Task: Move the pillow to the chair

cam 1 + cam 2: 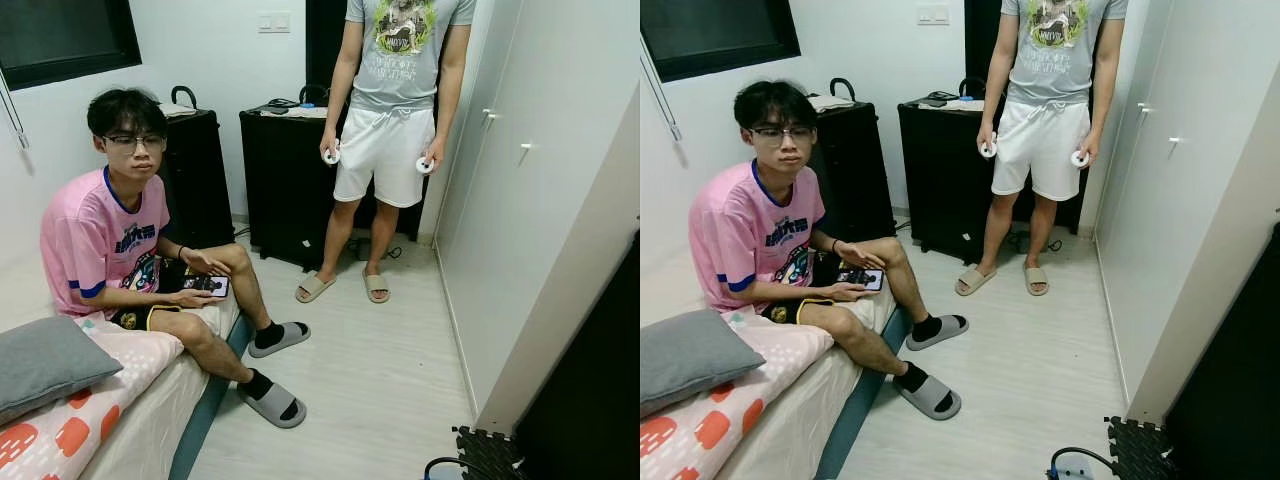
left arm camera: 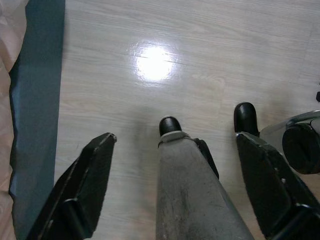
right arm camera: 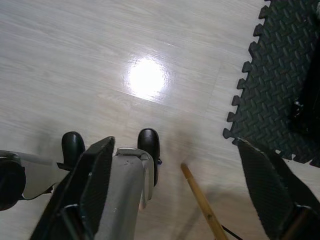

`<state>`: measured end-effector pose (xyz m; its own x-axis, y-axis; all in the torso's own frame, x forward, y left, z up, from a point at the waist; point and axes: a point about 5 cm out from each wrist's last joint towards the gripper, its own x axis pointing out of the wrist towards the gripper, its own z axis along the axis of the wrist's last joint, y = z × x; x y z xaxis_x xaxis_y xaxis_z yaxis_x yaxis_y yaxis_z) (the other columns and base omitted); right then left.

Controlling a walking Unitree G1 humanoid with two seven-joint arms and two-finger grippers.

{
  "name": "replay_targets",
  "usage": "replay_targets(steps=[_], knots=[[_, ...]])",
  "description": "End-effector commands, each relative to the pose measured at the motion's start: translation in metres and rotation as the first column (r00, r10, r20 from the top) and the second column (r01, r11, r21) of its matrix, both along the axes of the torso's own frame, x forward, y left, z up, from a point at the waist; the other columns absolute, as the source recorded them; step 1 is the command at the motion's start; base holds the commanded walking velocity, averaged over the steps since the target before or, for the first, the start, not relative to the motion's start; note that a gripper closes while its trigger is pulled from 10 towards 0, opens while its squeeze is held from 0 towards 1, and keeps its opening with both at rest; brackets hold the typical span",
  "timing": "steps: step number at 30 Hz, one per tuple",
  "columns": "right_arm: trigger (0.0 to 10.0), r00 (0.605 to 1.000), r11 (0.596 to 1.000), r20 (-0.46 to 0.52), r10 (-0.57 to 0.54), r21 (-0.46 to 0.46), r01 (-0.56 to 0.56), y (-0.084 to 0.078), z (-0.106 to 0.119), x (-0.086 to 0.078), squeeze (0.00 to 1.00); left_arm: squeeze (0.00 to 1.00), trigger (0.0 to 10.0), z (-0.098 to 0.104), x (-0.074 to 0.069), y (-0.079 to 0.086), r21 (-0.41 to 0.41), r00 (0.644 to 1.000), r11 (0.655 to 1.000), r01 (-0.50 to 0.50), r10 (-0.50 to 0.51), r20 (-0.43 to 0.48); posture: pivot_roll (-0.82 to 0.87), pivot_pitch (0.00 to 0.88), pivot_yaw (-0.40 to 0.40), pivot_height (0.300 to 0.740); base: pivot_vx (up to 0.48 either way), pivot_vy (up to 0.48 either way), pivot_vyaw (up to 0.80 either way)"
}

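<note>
The grey pillow (image 1: 50, 362) lies on a patterned cover on the bed (image 1: 150, 420), on the robot's left, beside a seated person (image 1: 130, 240) in a pink shirt who holds a phone (image 1: 212, 286). Both arms hang idle over the pale wood floor (image 1: 380, 370): the left gripper (image 2: 175, 190) points down beside the bed's dark base with its 2 fingers spread wide and empty, and the right gripper (image 3: 175, 190) does the same near a black foam mat (image 3: 280, 85) and a wooden stick (image 3: 202, 202). The step in hand is probably the approach, so the robot should turn left, close in square to the pillow, and keep clear of the seated person's legs. A second person (image 1: 395, 120) stands ahead holding 2 white controllers. The shirt prints are too small to read.
</note>
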<state>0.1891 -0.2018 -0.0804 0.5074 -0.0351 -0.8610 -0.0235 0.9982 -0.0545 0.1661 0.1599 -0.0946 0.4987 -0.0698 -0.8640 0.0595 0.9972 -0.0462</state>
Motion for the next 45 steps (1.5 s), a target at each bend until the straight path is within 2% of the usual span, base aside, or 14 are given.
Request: replay_targets(steps=[1, 12, 13, 16, 17, 25, 28, 38, 45], knots=[[10.0, 1.000, 1.000, -0.006, -0.016, 0.012, 0.017, -0.0008, -0.0018, -0.0039, 1.00, 1.00, 10.0, 0.0001, 0.0007, -0.0022, -0.008, 1.000, 1.000, -0.005, 0.005, -0.003, -0.07, 0.000, -0.005, 0.740, 0.000, 0.000, 0.00], [10.0, 1.000, 1.000, -0.006, -0.005, 0.014, 0.005, -0.0005, -0.0018, -0.0040, 1.00, 1.00, 10.0, 0.0014, 0.0037, -0.0022, -0.019, 1.000, 1.000, -0.008, 0.008, 0.007, -0.06, 0.000, -0.011, 0.740, 0.000, 0.000, 0.00], [10.0, 1.000, 0.999, -0.003, -0.016, 0.044, 0.016, 0.0003, -0.0018, -0.0041, 0.93, 1.00, 10.0, 0.0012, 0.0032, -0.0029, -0.033, 1.000, 0.999, -0.013, 0.013, 0.001, -0.06, 0.000, -0.013, 0.740, 0.000, 0.000, 0.00], [10.0, 1.000, 0.999, -0.003, -0.016, 0.044, 0.016, 0.0003, -0.0018, -0.0041, 0.93, 1.00, 10.0, 0.0012, 0.0032, -0.0029, -0.033, 1.000, 0.999, -0.013, 0.013, 0.001, -0.06, 0.000, -0.013, 0.740, 0.000, 0.000, 0.00], [10.0, 1.000, 0.999, 0.004, 0.001, 0.051, -0.001, 0.0002, -0.0013, -0.0036, 0.00, 0.00, 10.0, 0.0014, 0.0033, -0.0037, -0.041, 1.000, 0.999, -0.002, 0.003, 0.005, -0.06, 0.000, -0.014, 0.740, 0.000, 0.000, 0.79], [10.0, 1.000, 0.998, 0.007, 0.025, 0.055, -0.025, 0.0000, -0.0015, -0.0045, 0.00, 0.00, 10.0, 0.0023, 0.0050, -0.0047, -0.067, 1.000, 0.998, -0.009, 0.010, 0.018, -0.05, 0.000, -0.012, 0.740, 0.000, 0.000, 0.79], [10.0, 1.000, 0.998, 0.001, 0.023, 0.056, -0.023, 0.0002, -0.0027, -0.0070, 0.00, 0.00, 10.0, 0.0039, 0.0077, -0.0045, -0.049, 0.999, 0.999, -0.009, 0.011, 0.049, -0.06, 0.000, -0.002, 0.740, 0.000, 0.000, 0.79], [10.0, 1.000, 0.998, -0.001, 0.012, 0.063, -0.012, 0.0003, -0.0034, -0.0086, 0.00, 0.00, 10.0, 0.0049, 0.0090, -0.0047, -0.025, 0.997, 1.000, 0.005, -0.003, 0.075, -0.07, 0.000, 0.003, 0.740, 0.000, 0.000, 0.79], [10.0, 1.000, 0.998, -0.003, 0.005, 0.069, -0.005, 0.0000, -0.0039, -0.0097, 0.00, 0.00, 10.0, 0.0057, 0.0103, -0.0072, -0.056, 0.997, 0.998, 0.011, -0.007, 0.082, -0.07, 0.000, 0.004, 0.740, 0.000, 0.000, 0.79]])
